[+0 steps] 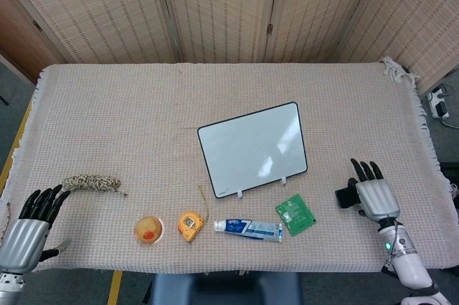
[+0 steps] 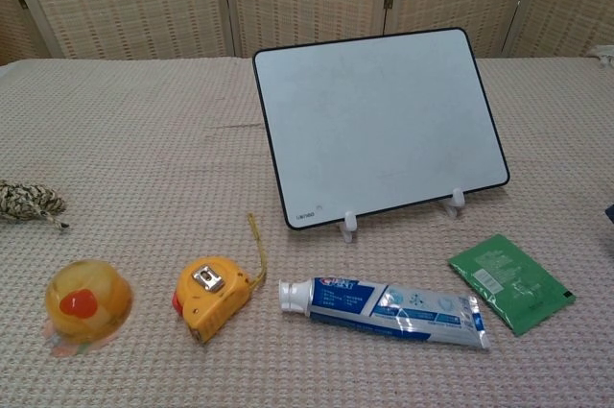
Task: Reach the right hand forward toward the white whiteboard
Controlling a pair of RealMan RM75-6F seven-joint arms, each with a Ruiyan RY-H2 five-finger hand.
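Note:
The white whiteboard (image 1: 252, 148) with a black rim stands tilted on two small white feet in the middle of the table; the chest view shows the whiteboard (image 2: 382, 124) face on. My right hand (image 1: 373, 195) hovers at the table's right front, fingers spread and pointing away, holding a black phone, well right of the board. Only a dark sliver of the right hand (image 2: 610, 213) shows at the chest view's right edge. My left hand (image 1: 30, 224) hovers at the front left corner, fingers apart and empty.
A green packet (image 1: 295, 214), a toothpaste tube (image 1: 248, 229), a yellow tape measure (image 1: 189, 224) and an orange round toy (image 1: 148, 230) lie along the front. A knotted rope (image 1: 90, 184) lies at the left. Woven screens (image 1: 215, 11) stand behind the table.

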